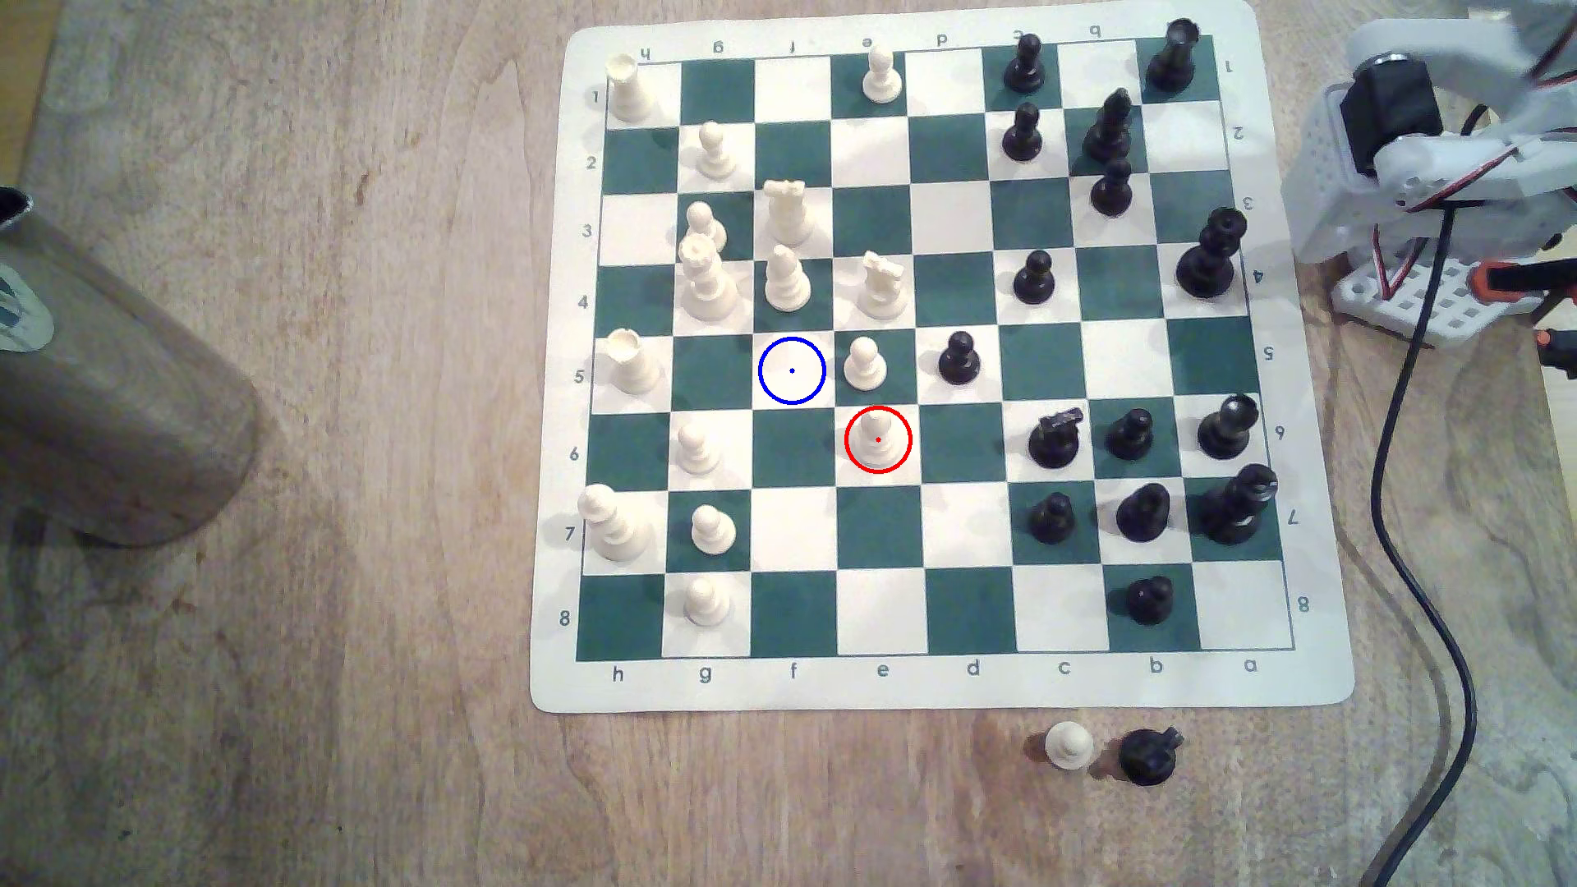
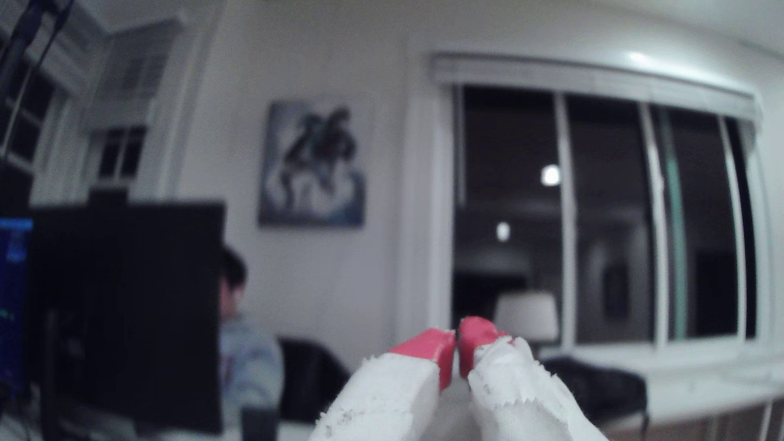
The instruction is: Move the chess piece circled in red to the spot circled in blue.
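The chess piece circled in red [image 1: 877, 437] is a cream-white bishop standing upright on a white square in row 6, file e. The spot circled in blue [image 1: 792, 370] is a bare white square one row up and one file toward the exterior view's left. The arm [image 1: 1442, 162] sits folded off the board's right edge, far from both. In the wrist view my gripper [image 2: 457, 339] points out at the room, its red-tipped white fingers [image 2: 428, 352] touching with nothing between them.
A white pawn [image 1: 864, 362] stands right beside the blue ring, with white pieces [image 1: 786, 279] just above it. A black pawn [image 1: 958, 358] is close by. A metal cylinder [image 1: 111, 384] lies at the left. A black cable [image 1: 1408, 512] trails down the right. Two captured pieces [image 1: 1109, 750] sit below the board [image 1: 939, 682].
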Motion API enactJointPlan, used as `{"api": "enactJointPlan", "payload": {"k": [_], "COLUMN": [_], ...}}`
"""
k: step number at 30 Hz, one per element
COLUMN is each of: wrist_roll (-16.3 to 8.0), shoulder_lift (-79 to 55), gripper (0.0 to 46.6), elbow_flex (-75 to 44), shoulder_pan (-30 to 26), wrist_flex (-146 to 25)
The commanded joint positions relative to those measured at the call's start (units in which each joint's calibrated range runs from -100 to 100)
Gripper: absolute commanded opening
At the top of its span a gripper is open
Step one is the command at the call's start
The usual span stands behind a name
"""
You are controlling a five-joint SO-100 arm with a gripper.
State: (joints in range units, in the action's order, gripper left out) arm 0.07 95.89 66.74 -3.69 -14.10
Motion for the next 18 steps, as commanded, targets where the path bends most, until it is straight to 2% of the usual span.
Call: {"api": "enactJointPlan", "payload": {"k": [1,3,5,7,12,15,18], "wrist_roll": [-0.5,-0.6,-0.9,-1.4,-4.6,-5.5,-5.6], "shoulder_lift": [-0.3,-0.2,-0.2,-3.1,-11.6,-16.3,-22.7], "gripper": [0.2,1.1,4.0,0.2,0.2,0.2,2.9], "elbow_flex": [-8.3,-8.7,-8.4,-9.8,-11.2,-11.7,-11.8], "shoulder_pan": [0.4,0.8,0.3,-3.0,-8.6,-11.2,-13.3], "wrist_flex": [-15.1,-19.3,-21.7,-27.2,-33.2,-33.6,-33.2]}}
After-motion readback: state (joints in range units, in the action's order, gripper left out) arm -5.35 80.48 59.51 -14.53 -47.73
